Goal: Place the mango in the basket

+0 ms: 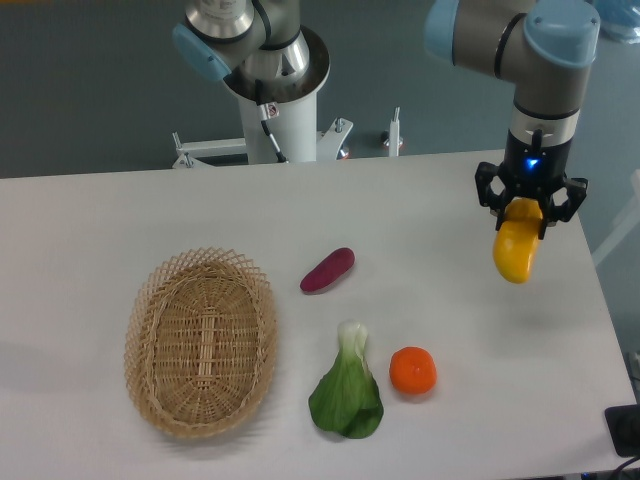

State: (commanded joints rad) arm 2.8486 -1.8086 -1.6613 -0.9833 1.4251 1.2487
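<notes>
the hand [529, 208] pinches the mango [516, 251] by its upper end, the fruit hanging below the fingers above the right side of the desk [120, 210]. the basket [200, 342] lies well apart, far to the hand's left and lower, beyond a purple sweet potato [328, 269], a tangerine [412, 370] and a bok choy [347, 387].

Colours here: yellow-orange mango [516, 252] in the black gripper [529, 205] upper right, tan lattice-weave basket [200, 342] lower left, purple sweet potato [328, 269], orange tangerine [412, 370], green-and-white bok choy [347, 391], all on 1 white table [100, 230].
</notes>
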